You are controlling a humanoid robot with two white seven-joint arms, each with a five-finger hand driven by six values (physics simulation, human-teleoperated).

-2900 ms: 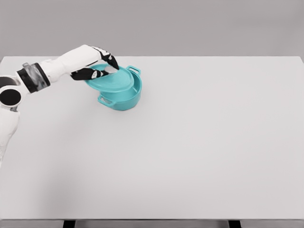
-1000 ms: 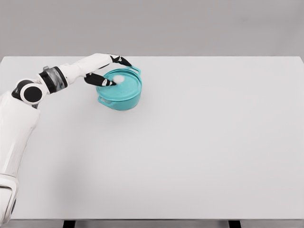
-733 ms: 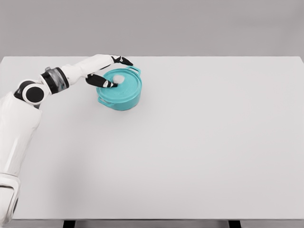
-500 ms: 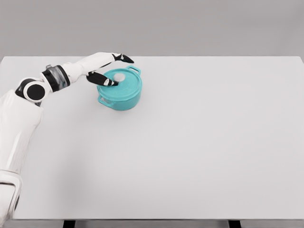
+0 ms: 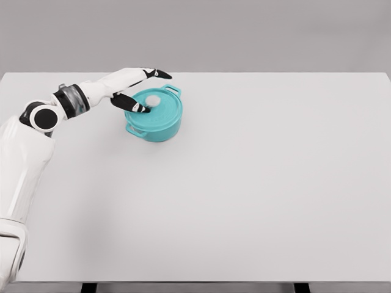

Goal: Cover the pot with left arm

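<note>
Teal pot (image 5: 154,124) toward the far left of the white table (image 5: 256,195), well apart from every edge; matching lid (image 5: 160,110) seated flat on the rim, pale knob (image 5: 153,100) at its centre. Left hand (image 5: 135,87) at the pot's far-left side, fingers spread; thumb (image 5: 135,105) just beside the knob, the others (image 5: 157,74) stretched beyond the far rim; nothing gripped.

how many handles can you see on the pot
2. One handle sticks out at the far right of the pot, one handle at its near left. The lid also has a pale knob on top.
</note>
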